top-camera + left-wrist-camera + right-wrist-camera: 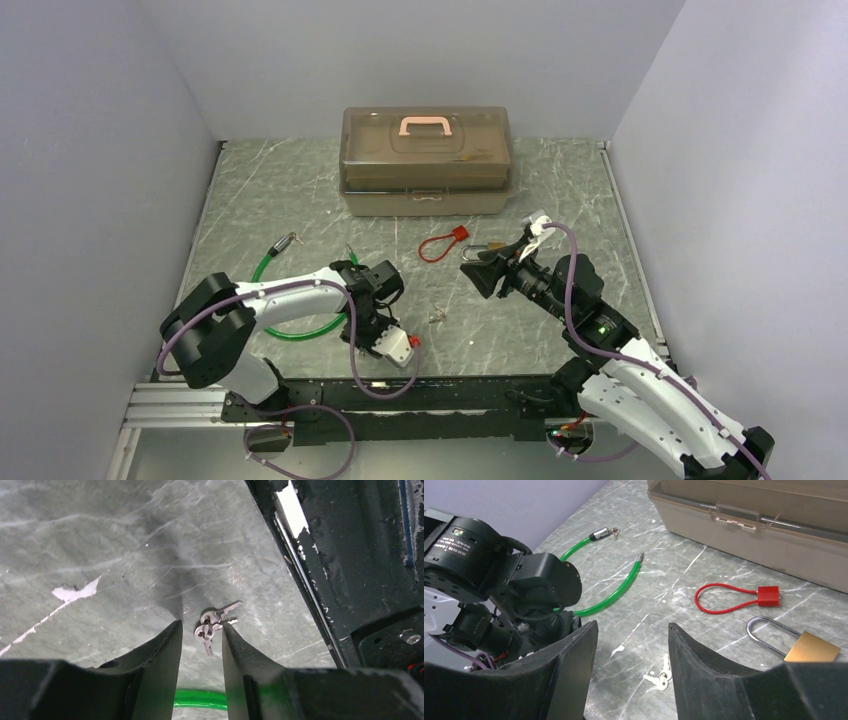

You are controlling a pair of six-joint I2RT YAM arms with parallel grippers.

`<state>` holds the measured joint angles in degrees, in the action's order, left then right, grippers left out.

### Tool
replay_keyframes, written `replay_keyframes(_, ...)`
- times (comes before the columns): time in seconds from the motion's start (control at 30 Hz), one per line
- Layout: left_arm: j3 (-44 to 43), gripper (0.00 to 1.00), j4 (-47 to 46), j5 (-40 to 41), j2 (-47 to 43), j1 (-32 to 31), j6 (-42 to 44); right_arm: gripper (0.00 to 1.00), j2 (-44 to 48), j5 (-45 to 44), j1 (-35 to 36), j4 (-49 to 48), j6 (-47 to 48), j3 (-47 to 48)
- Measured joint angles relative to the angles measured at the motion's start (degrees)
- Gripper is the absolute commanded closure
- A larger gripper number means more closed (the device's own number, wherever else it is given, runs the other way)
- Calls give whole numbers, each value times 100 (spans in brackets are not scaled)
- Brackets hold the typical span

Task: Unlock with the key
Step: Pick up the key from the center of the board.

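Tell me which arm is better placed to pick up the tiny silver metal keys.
Left, probably: its open end effector frames the tiny silver keys; the right end effector hangs farther away.

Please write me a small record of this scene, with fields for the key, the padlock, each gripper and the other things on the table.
key: small silver bunch on a ring, lying on the table, not held
padlock: brass, lying flat, untouched
left gripper: open, right at the key
right gripper: open, empty
others: red tag on wire, green cable, closed box
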<state>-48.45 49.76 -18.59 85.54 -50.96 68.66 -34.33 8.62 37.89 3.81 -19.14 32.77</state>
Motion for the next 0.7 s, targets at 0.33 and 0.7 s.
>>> replay_keyframes(0.33, 310, 82, -310, 195, -72, -376, 345, 44, 76, -2, -37, 46, 7, 0)
replay_keyframes(0.7, 472, 100, -483, 402, -361, -428, 542, 50, 103, 11, -68, 118, 4, 63)
